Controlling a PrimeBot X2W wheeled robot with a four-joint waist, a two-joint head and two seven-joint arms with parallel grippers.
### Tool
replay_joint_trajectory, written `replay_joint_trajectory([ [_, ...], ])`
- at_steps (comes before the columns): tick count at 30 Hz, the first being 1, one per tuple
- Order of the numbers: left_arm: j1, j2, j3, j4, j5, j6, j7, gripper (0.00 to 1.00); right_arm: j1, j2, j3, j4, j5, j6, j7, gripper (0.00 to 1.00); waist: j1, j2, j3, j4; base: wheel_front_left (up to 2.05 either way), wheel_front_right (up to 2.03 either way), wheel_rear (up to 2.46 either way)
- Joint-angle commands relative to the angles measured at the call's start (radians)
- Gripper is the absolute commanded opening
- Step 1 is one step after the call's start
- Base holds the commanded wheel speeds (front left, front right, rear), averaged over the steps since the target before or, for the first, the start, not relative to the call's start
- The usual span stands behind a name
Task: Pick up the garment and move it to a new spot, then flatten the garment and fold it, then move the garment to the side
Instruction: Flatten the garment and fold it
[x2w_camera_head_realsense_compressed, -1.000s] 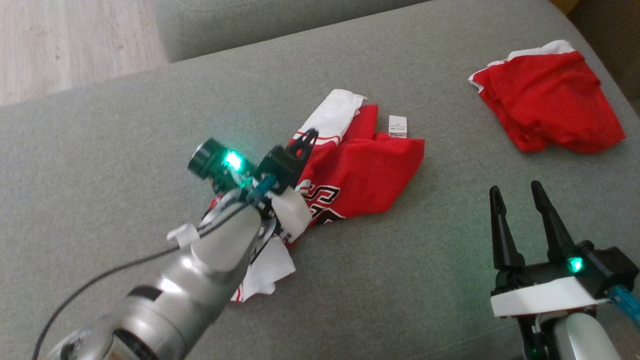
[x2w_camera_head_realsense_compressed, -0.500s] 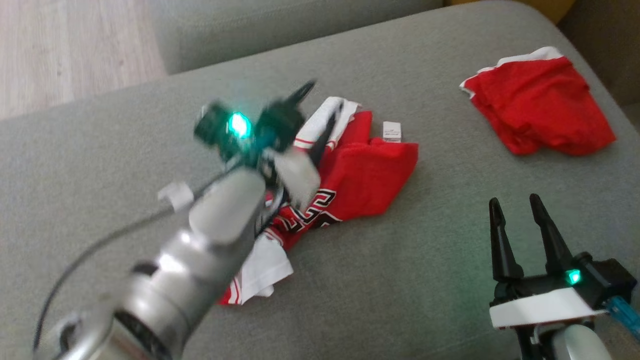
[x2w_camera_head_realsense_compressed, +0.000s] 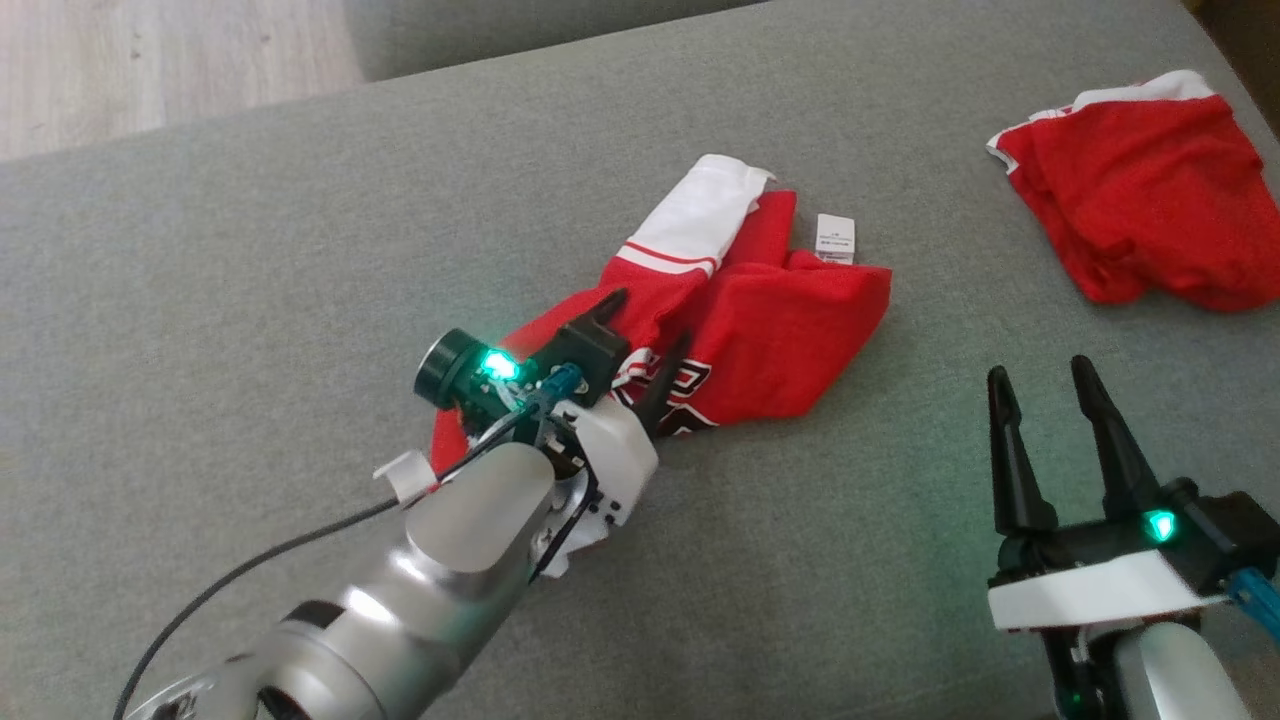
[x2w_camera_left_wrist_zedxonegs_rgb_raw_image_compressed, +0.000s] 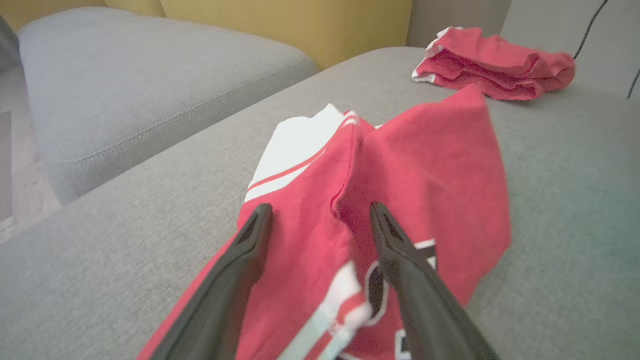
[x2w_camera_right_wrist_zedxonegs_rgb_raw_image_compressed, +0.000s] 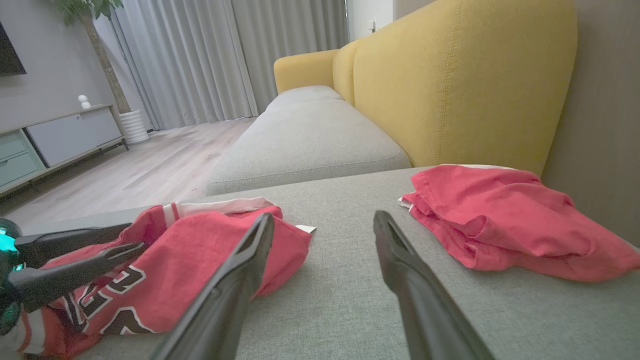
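On the grey sofa seat (x2w_camera_head_realsense_compressed: 250, 250), working at what looks like the flattening step. Nearest, at the lower right of the head view, holding the right pincer (x2w_camera_head_realsense_compressed: 1038, 368) over bare cushion, keeping its fingers apart and gripping nothing.

Reaching in from the lower left with the left arm and hovering the left pincer (x2w_camera_head_realsense_compressed: 652, 317) over the near end of the garment (x2w_camera_head_realsense_compressed: 790, 330). Spreading its fingers wide, straddling a strip of red cloth and clamping nothing; not managing to tell whether the tips are touching the fabric.

Leaving the garment lying crumpled near the middle of the seat, bunched along a central ridge. Showing black-and-white lettering face up at the near end, a white panel (x2w_camera_head_realsense_compressed: 700, 210) at the far end, and a care label (x2w_camera_head_realsense_compressed: 835, 238) just beside that.

Judging the move to a new spot as done, the flattening as barely begun and the folding as not yet started. For doing this step well, probably:
- picking a single layer at an outer edge rather than the ridge
- bringing the right pincer across to the opposite edge
- drawing both edges outward, low along the cushion
- avoiding pinching the upholstery or doubling layers

Farther off, at the far right, steering clear of a second red garment (x2w_camera_head_realsense_compressed: 1140, 210) lying well apart. Beyond the seat's far-left edge, seeing wood floor (x2w_camera_head_realsense_compressed: 150, 60). In the right wrist view, seeing a yellow backrest (x2w_camera_right_wrist_zedxonegs_rgb_raw_image_compressed: 450, 75) behind.
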Motion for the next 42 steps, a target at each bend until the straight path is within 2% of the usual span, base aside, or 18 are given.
replay_joint_trajectory([
  [1,-0.041,0.014,0.004,0.005,-0.012,0.010,0.014,1.00,-0.031,-0.020,0.030,-0.034,0.006,0.003,-0.011,1.00,0.0000,0.0000,0.009,-0.009,0.00,0.00,0.00],
  [2,-0.045,0.014,-0.001,0.016,-0.014,0.011,0.017,0.78,-0.034,-0.021,0.034,-0.034,0.008,0.003,-0.011,1.00,0.0000,0.0000,0.012,-0.013,0.00,0.00,0.00],
  [3,-0.051,0.014,-0.006,0.026,-0.014,0.011,0.014,0.00,-0.036,-0.021,0.036,-0.033,0.008,0.003,-0.011,1.00,0.0000,0.0000,0.015,-0.018,0.00,0.00,0.00],
  [9,-0.102,0.014,-0.011,0.054,-0.007,0.006,-0.059,0.00,-0.038,-0.019,0.038,-0.025,0.008,0.003,-0.011,1.00,0.0000,0.0000,0.011,-0.043,0.00,0.00,0.00],
  [14,-0.241,0.014,0.001,0.031,0.023,-0.051,-0.112,0.00,-0.028,-0.010,0.047,-0.012,0.009,0.003,-0.011,1.00,0.0000,0.0000,-0.032,-0.067,0.00,0.00,0.00],
  [20,-0.449,0.029,0.105,-0.054,0.038,-0.129,-0.120,0.00,-0.001,-0.002,0.067,0.002,0.011,0.003,-0.011,1.00,0.0000,0.0000,-0.112,-0.095,0.00,0.00,0.00],
  [27,-0.554,0.073,0.234,-0.162,0.028,-0.171,-0.120,0.00,0.043,0.000,0.039,-0.005,0.005,0.003,-0.011,1.00,0.0000,0.0000,-0.177,-0.064,0.00,0.00,0.00],
  [31,-0.469,0.120,0.263,-0.178,-0.001,-0.179,-0.120,0.00,0.064,0.000,0.015,-0.018,0.000,0.003,-0.011,1.00,0.0000,0.0000,-0.192,-0.020,0.00,0.00,0.00],
  [34,-0.333,0.178,0.268,-0.168,-0.019,-0.171,-0.120,0.00,0.076,0.000,0.003,-0.026,-0.002,0.003,-0.011,1.00,0.0000,0.0000,-0.192,0.021,0.00,0.00,0.00],
  [38,-0.085,0.257,0.303,-0.176,-0.064,-0.138,-0.120,0.00,0.089,0.005,-0.012,-0.034,-0.004,0.003,-0.011,1.00,0.0000,0.0000,-0.178,0.075,0.00,0.00,0.00],
  [42,0.155,0.326,0.374,-0.223,-0.094,-0.082,-0.120,0.00,0.091,0.009,-0.018,-0.039,-0.004,0.003,-0.011,1.00,0.0000,0.0000,-0.156,0.120,0.00,0.00,0.00],
])
